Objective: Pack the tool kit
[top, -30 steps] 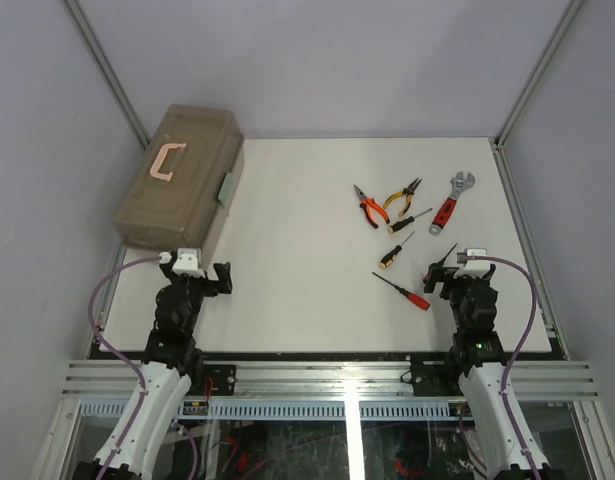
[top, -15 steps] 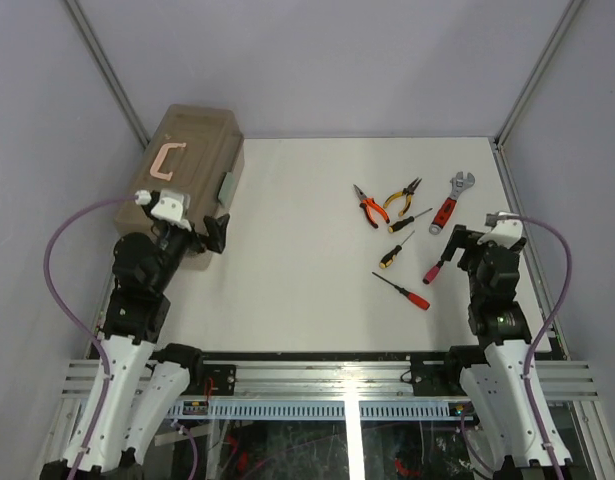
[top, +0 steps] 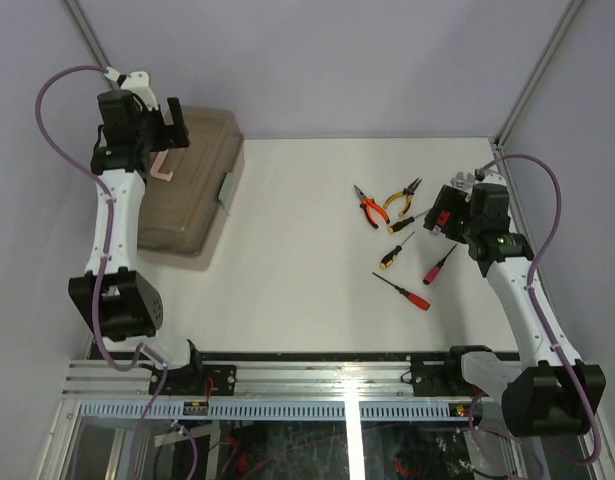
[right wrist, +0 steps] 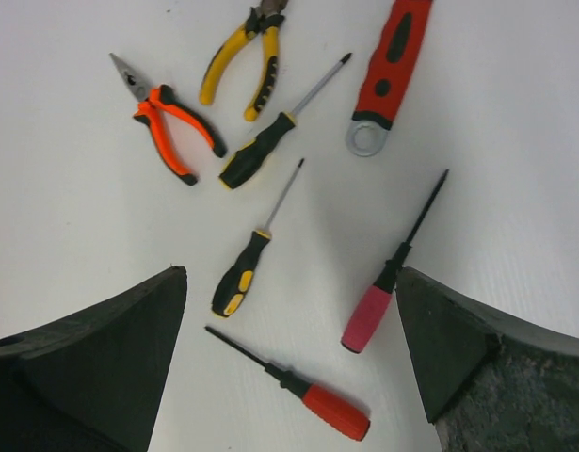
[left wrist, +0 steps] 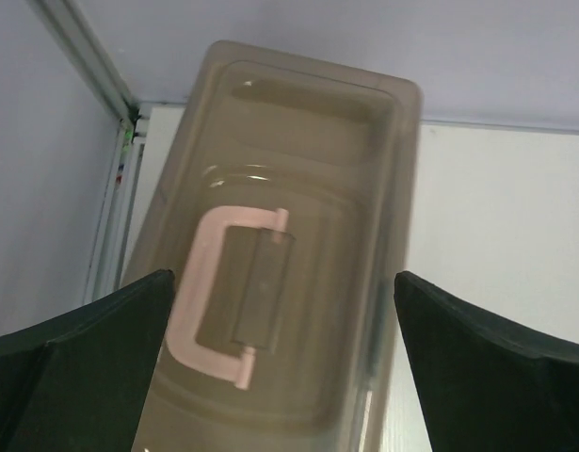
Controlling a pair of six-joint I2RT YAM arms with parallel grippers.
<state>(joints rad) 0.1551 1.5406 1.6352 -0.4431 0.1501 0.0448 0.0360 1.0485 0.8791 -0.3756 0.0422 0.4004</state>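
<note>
toolbox (left wrist: 364, 188) shut at the far left corner of the white table (top: 307, 300), its pink handle (left wrist: 200, 311) folded flat on the lid and its pale green latch (top: 227, 188) on the side facing the table's middle. whether the latch is fastened cannot be told. the left gripper (left wrist: 284, 275) hovers above the lid, fingers spread wide with nothing between them. well apart, on the right of the table, lie the loose tools: orange pliers (right wrist: 167, 127), yellow pliers (right wrist: 240, 61), a red-handled wrench (right wrist: 393, 66) and four screwdrivers, among them a pink-handled one (right wrist: 374, 315) and a red-handled one (right wrist: 327, 410). the right gripper (right wrist: 291, 271) hangs over them, likewise open and empty. nothing appears to be packed yet, so the job looks to be at its very start. the lid is likely the first business: the left fingers would do better to come down at the latch than at the handle, free it, then raise the lid fully without letting the box slide on the smooth surface. the right arm should settle on one tool, set its fingers square across the narrow width of a handle, and descend without nudging the neighbours.
</note>
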